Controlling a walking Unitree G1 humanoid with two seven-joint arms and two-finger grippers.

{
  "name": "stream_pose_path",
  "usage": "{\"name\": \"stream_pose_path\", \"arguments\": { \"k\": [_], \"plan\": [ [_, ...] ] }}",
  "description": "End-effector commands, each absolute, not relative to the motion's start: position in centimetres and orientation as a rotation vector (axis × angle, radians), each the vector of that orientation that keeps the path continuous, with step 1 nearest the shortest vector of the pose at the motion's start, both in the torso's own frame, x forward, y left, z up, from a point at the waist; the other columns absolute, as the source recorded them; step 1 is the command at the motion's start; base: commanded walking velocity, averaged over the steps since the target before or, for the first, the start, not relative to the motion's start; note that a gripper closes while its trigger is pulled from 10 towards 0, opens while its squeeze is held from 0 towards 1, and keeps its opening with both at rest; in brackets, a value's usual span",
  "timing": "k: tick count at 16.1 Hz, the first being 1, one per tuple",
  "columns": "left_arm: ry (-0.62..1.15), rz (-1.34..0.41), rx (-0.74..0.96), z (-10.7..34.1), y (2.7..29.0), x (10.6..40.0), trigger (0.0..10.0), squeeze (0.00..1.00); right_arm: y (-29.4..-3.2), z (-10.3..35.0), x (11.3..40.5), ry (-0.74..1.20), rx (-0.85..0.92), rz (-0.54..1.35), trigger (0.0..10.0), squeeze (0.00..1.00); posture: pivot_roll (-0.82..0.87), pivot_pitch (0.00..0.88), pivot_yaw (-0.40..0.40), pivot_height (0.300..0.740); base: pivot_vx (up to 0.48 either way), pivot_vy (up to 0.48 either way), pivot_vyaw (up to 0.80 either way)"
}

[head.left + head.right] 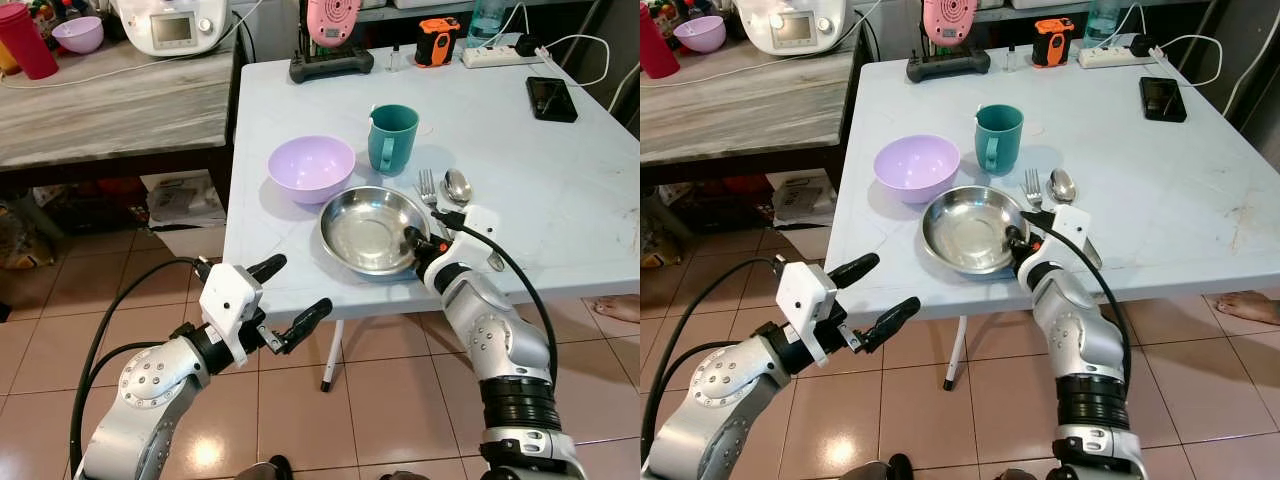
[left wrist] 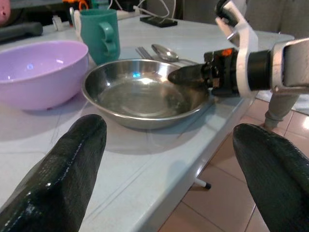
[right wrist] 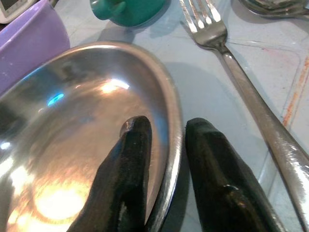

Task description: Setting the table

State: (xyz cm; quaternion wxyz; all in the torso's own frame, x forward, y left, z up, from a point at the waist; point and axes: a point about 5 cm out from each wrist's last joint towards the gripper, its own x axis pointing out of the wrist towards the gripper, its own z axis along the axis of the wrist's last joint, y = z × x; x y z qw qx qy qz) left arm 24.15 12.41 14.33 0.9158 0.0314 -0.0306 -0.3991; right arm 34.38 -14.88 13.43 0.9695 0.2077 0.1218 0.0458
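A steel plate (image 1: 368,228) lies near the front edge of the pale table (image 1: 560,190). My right gripper (image 1: 416,241) is shut on the plate's right rim (image 3: 175,140), one finger (image 3: 126,159) inside and the other outside. Behind the plate stand a lilac bowl (image 1: 311,167) and a teal mug (image 1: 392,138). A fork (image 1: 430,190) and a spoon (image 1: 458,186) lie side by side just right of the plate. My left gripper (image 1: 288,298) hovers open over the floor in front of the table, empty.
At the table's far edge are a black phone (image 1: 551,98), a power strip (image 1: 498,53), an orange device (image 1: 436,40) and a pink appliance (image 1: 331,22). A wooden side table (image 1: 110,105) to the left holds a cooker and another bowl. A person's foot (image 1: 616,308) shows at right.
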Motion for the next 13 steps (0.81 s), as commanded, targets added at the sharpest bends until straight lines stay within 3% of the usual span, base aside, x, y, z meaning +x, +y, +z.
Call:
{"name": "stream_pose_path", "arguments": {
  "k": [1,10,13],
  "plan": [
    [-0.051,-0.817,0.078,14.1,12.5,24.2,10.0,0.00,-15.0,12.5,34.2,0.304,0.442,0.080,0.0,0.00,-0.16,0.132,0.078,0.740,0.000,0.000,0.00],
    [-0.055,-0.824,0.106,14.0,12.6,24.4,10.0,0.00,-15.2,11.6,34.3,0.356,0.524,0.069,0.0,0.00,-0.14,0.109,0.075,0.740,0.000,0.000,0.00],
    [-0.063,-0.726,0.080,13.7,13.1,25.4,10.0,0.00,-15.8,12.6,33.9,0.294,0.496,0.057,0.0,0.00,-0.15,0.085,0.057,0.740,0.000,0.000,0.00]
  ]
}}
